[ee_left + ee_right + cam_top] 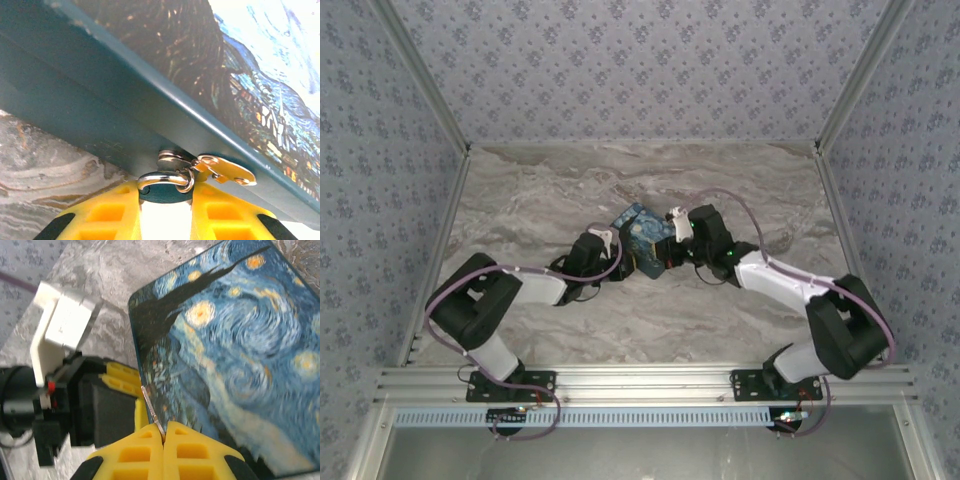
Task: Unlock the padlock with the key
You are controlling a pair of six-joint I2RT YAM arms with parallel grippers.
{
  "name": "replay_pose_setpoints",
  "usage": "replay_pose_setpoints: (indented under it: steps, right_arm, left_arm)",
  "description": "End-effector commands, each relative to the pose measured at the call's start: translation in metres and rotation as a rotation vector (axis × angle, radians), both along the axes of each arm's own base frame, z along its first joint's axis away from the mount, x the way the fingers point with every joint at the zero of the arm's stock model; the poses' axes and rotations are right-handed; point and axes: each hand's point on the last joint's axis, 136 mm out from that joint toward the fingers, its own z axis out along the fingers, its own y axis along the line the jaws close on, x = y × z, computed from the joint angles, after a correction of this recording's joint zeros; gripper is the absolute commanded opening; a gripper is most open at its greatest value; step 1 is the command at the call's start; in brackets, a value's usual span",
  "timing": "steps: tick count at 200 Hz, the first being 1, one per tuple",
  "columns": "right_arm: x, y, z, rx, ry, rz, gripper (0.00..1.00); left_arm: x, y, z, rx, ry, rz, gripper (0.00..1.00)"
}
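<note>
From above, one painted tin box (642, 238) lay shut on the marble table (550, 190), its inside hidden. Two grippers met it: the left gripper (618, 250) at its left edge and the right gripper (672, 240) at its right.

In the left wrist view, one padlock (164, 186) hung from the box's hasp (222, 170), its teal body clamped between the narrowly parted yellow fingers.

In the right wrist view, the fingers were pressed together on one thin key (151, 410), which was held in the air above the box.

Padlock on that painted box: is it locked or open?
Looks locked: the padlock's shackle loops through the box's latch, both ends at its body; the key is elsewhere, pinched in the right gripper.
</note>
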Motion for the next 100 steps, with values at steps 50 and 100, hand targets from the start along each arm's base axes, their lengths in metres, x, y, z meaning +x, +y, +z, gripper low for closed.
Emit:
replay_pose_setpoints:
  steps: [50,100]
  right_arm:
    - [-0.059,-0.016,-0.051,-0.174,-0.108,0.077,0.0]
    - [-0.061,-0.017,-0.061,-0.168,-0.176,0.081,0.0]
  left_arm:
    - [-0.002,-0.021,0.049,-0.135,0.007,0.028,0.24]
    - [-0.01,-0.031,0.057,-0.171,0.039,0.035,0.24]
